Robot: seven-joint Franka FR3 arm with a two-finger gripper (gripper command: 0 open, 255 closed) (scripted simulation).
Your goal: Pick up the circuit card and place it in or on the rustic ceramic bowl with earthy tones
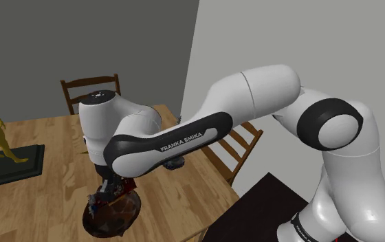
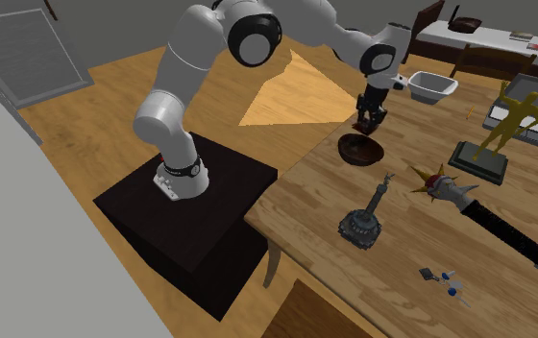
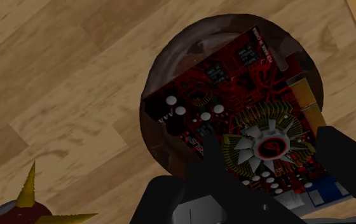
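Wooden table (image 1: pixel 47 137) carries a dark brown round ceramic bowl (image 3: pixel 183 51) near its edge facing the stand. Black two-finger claw (image 3: pixel 272 149) pinches a red rectangular circuit card (image 3: pixel 234 89) directly over the bowl, long axis slanting across the opening. Release likely needs only a short descent.

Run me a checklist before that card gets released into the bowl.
1. Grip: the gripper clasps the red circuit card between its fingers: ok.
2. Alignment: the card hangs over the brown bowl: ok.
3. Bowl stands upright on the wooden table: ok.
4. Gap between the card's lower edge and the bowl's inside: cannot tell.
5. Spiked object lies apart from the bowl: ok.
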